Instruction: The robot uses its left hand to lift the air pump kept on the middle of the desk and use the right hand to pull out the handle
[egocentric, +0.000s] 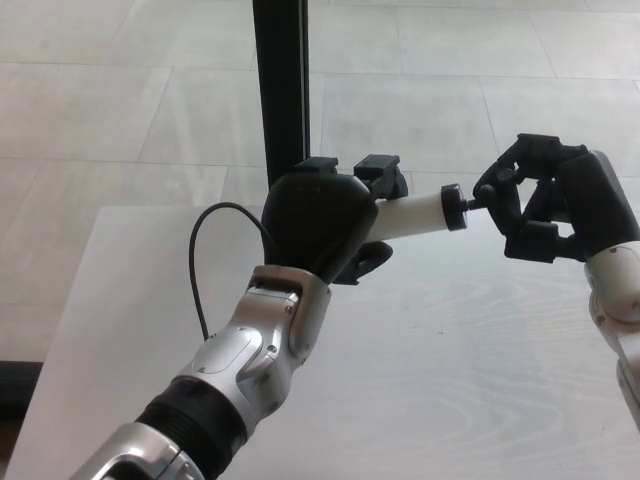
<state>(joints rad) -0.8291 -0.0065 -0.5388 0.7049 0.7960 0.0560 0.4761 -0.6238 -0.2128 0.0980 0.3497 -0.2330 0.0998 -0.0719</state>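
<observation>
Two hands share the air pump (410, 215) mid-frame above the tabletop (450, 380): left hand (320, 225) clamps its stiff, light-looking barrel, right hand (545, 210) closes round the small handle (470, 200), seemingly the right pulling point.

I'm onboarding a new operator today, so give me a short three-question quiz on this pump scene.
1. True or false: the air pump is lying flat on the desk.
2. Which robot hand closes on the pump's handle?
A. left robot hand
B. right robot hand
3. Fill in: a thin black ____ loops out to the left of the pump.

Key: 1 false, it is held up above the desk by the left robot hand; 2 B; 3 cable.
</observation>
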